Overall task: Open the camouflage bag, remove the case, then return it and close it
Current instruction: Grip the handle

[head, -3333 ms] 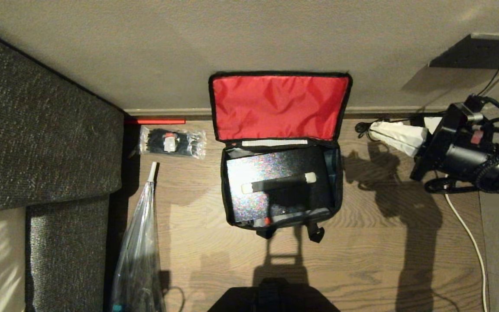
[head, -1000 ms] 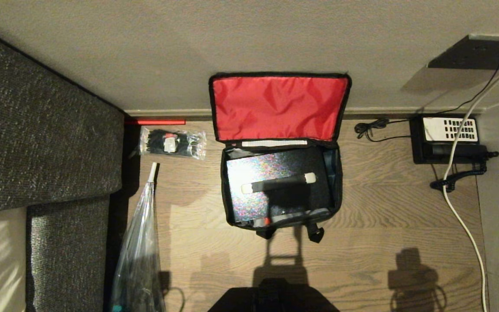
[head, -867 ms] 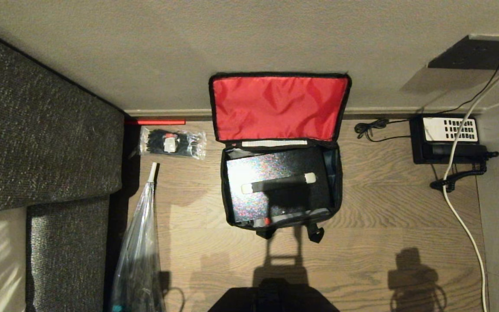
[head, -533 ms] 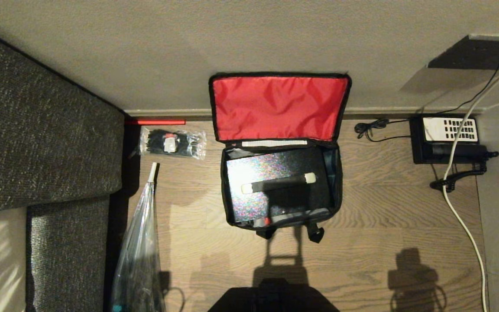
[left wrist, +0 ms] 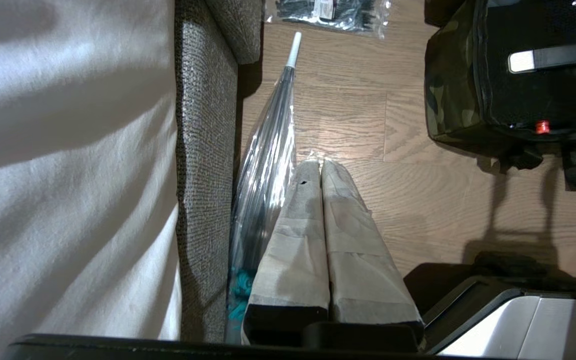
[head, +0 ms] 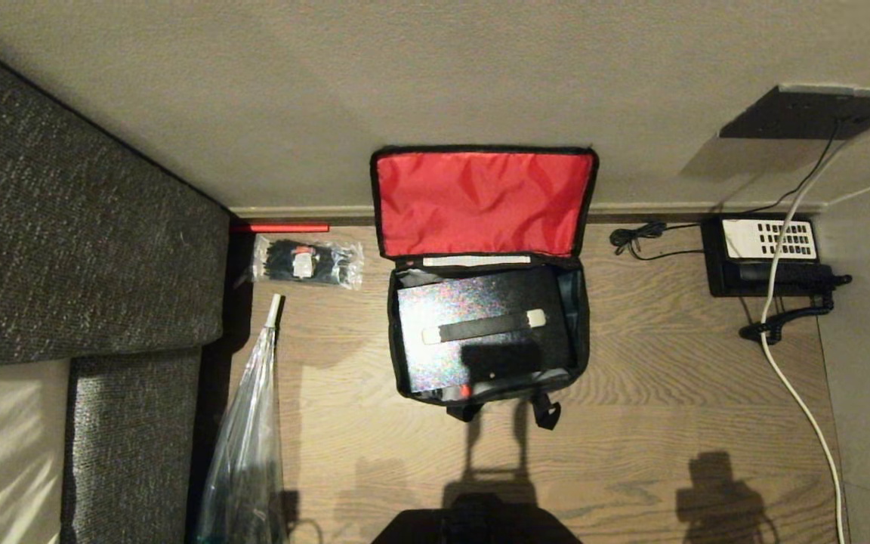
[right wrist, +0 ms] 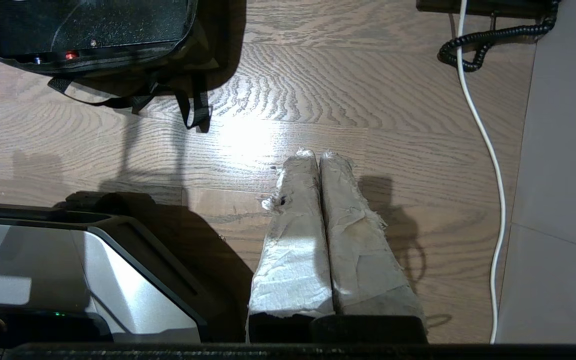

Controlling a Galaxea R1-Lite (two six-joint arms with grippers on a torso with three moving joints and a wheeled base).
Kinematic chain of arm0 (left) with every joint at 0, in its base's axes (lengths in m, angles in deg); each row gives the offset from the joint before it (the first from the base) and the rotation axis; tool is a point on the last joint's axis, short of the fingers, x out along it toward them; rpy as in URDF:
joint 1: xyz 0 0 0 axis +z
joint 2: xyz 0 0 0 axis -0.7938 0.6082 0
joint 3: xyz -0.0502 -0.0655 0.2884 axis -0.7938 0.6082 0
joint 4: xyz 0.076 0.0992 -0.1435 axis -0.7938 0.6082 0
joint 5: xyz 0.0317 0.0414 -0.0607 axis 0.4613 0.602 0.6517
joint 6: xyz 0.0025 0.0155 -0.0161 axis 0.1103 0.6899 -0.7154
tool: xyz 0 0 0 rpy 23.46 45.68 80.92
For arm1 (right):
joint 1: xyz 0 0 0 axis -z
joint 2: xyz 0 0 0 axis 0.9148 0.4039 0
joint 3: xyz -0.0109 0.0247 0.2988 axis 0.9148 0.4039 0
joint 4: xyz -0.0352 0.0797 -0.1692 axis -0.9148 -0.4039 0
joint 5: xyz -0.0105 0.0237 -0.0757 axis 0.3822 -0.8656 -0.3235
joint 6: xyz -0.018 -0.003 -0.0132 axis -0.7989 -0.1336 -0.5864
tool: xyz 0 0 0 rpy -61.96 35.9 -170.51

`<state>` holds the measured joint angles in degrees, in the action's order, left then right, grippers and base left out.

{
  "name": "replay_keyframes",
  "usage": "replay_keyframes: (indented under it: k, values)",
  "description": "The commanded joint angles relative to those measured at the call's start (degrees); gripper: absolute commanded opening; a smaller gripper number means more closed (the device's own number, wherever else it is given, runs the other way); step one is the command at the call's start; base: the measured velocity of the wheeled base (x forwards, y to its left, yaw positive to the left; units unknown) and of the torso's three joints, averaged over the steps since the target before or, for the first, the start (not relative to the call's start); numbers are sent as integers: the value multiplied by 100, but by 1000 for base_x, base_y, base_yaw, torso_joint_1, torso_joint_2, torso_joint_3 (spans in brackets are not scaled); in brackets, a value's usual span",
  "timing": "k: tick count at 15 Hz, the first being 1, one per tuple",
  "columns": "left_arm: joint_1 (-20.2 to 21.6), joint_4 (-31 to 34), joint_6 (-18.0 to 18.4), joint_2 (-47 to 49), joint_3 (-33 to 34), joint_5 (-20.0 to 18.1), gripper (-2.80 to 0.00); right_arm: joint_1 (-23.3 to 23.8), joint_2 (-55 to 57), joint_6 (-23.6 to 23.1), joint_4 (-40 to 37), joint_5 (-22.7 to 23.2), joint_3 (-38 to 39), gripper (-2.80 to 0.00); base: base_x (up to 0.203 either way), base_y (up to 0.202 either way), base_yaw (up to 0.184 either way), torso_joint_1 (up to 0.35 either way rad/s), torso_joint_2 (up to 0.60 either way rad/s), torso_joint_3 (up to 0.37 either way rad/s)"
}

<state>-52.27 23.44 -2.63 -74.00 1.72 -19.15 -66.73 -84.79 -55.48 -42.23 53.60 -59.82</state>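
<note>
The camouflage bag (head: 484, 276) sat on the wood floor (head: 631, 423) against the wall, lid thrown back — red lining up. The case (head: 480, 329) lay flat inside the bag, handle (head: 483, 327) uppermost. Left of the bag lay a packet of black ties (head: 306, 262) and a clear umbrella (head: 246, 446); right of it, a black telephone (head: 763, 253). The left gripper (left wrist: 320, 167) and right gripper (right wrist: 318, 156) hung over the floor near the bag's front — each with fingers pressed together, holding nothing.
</note>
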Motion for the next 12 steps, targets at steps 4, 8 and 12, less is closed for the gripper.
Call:
replay_keyframes:
  k: [4, 8, 12]
  values:
    - [6, -11, -5, -11, 18, 5, -280, 2, 30, -5, -5, 3, 0, -280, 0, 0, 0, 0, 0, 0]
    - [8, -11, -13, -11, 18, 11, -280, -4, 30, -5, -5, 3, 0, -280, -32, 0, 0, 1, 0, -1]
    - [2, -14, -21, -11, 18, 11, -280, 2, 30, -5, -5, 3, 0, -280, -99, 0, -1, 2, 1, 4]
